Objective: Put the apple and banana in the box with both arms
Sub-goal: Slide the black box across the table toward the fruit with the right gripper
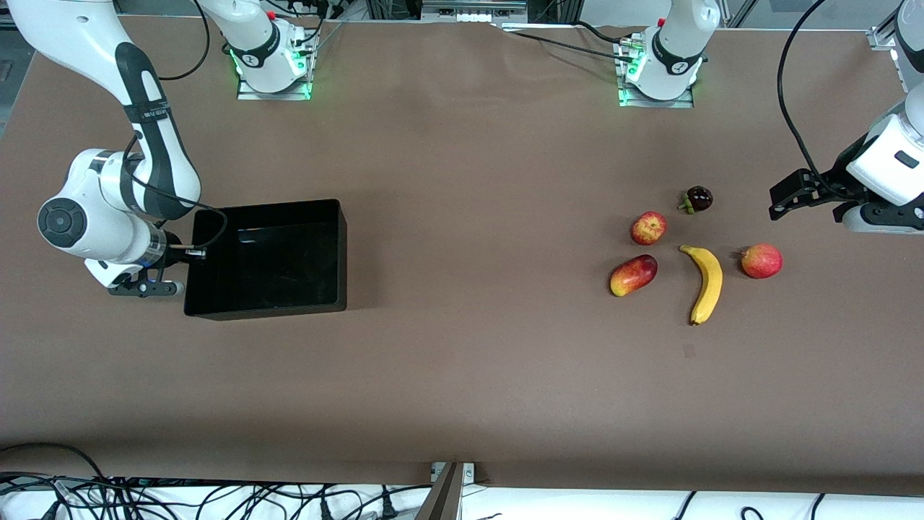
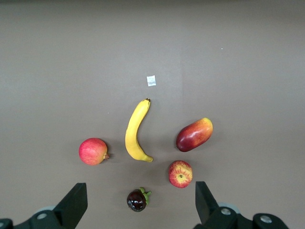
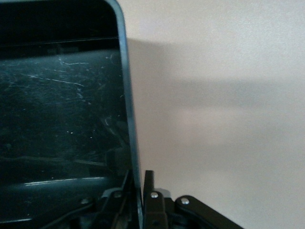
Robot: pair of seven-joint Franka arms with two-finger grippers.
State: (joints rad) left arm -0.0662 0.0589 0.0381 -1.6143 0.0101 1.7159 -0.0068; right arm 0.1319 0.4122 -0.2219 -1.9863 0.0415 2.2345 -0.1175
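While I watch, right gripper clamped on the box wall, left gripper spread wide above the fruit, apple beside the banana, both well apart from the box

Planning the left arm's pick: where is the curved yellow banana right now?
The curved yellow banana lies on the table toward the left arm's end, between the oval red-yellow fruit and the pinkish-red round fruit.

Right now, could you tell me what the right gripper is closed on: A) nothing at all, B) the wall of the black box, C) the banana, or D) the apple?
B: the right gripper is shut on the thin wall of the box, one finger on each side of it, while the banana and apple lie on the table.
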